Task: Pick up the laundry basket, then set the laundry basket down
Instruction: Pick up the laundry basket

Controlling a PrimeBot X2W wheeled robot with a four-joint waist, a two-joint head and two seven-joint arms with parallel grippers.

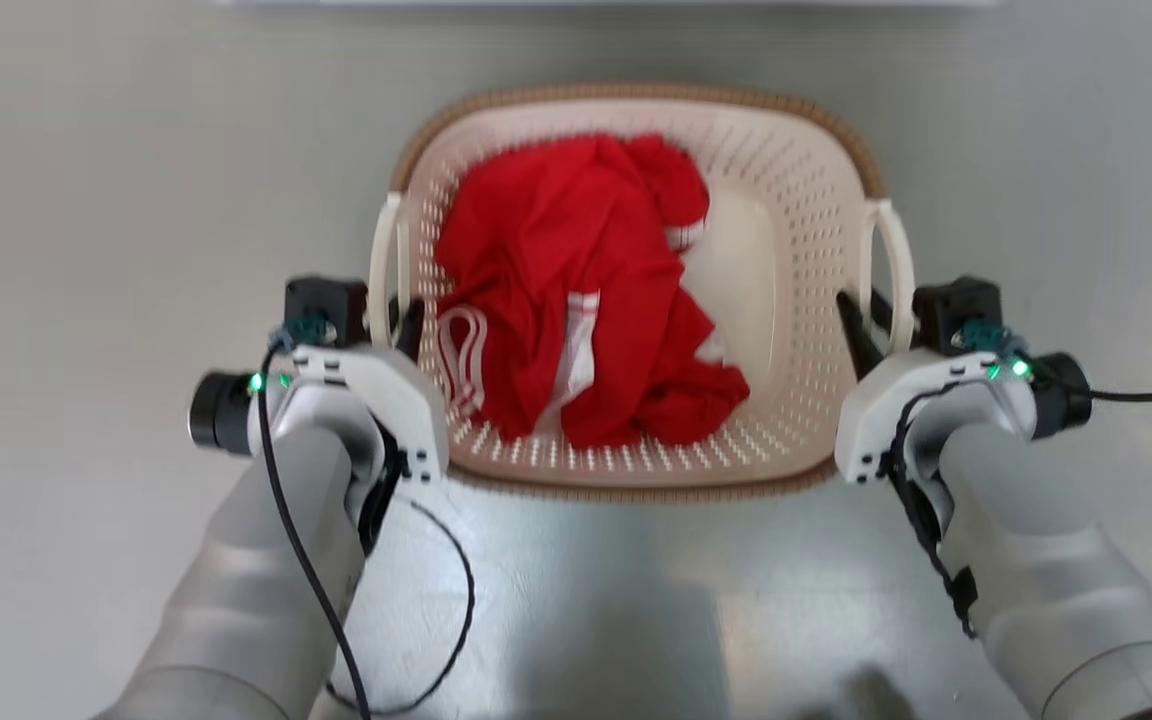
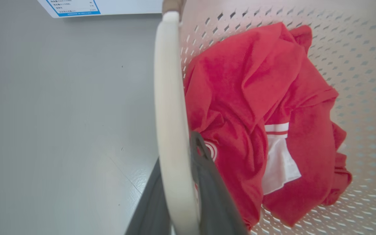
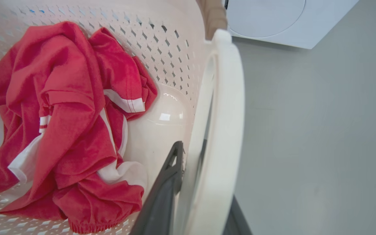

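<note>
Status: laundry basket [image 1: 636, 470] sits dead centre in front of us, between both arms, with a red garment [image 1: 576, 290] bunched toward its left half. Left gripper [image 1: 393, 322] straddles the left handle [image 1: 384, 250], one finger inside the basket wall and one outside. The left wrist view shows both fingers pressed against the white bar, so we read the jaws as clamped on it. Right gripper [image 1: 876, 320] mirrors that on the right handle [image 1: 898, 265], jaws likewise closed on the bar. Symmetric grip makes sense: two handles, shared load, basket level so the garment doesn't slide. Both grips sit at the near end of the handle loops, not mid-span; we judge the far end could dip on the lift. Can't tell whether the base touches the grey floor [image 1: 86, 300] or is just off it. Washing machine [image 3: 273, 23] stands beyond the far rim, apart from the basket.
</note>
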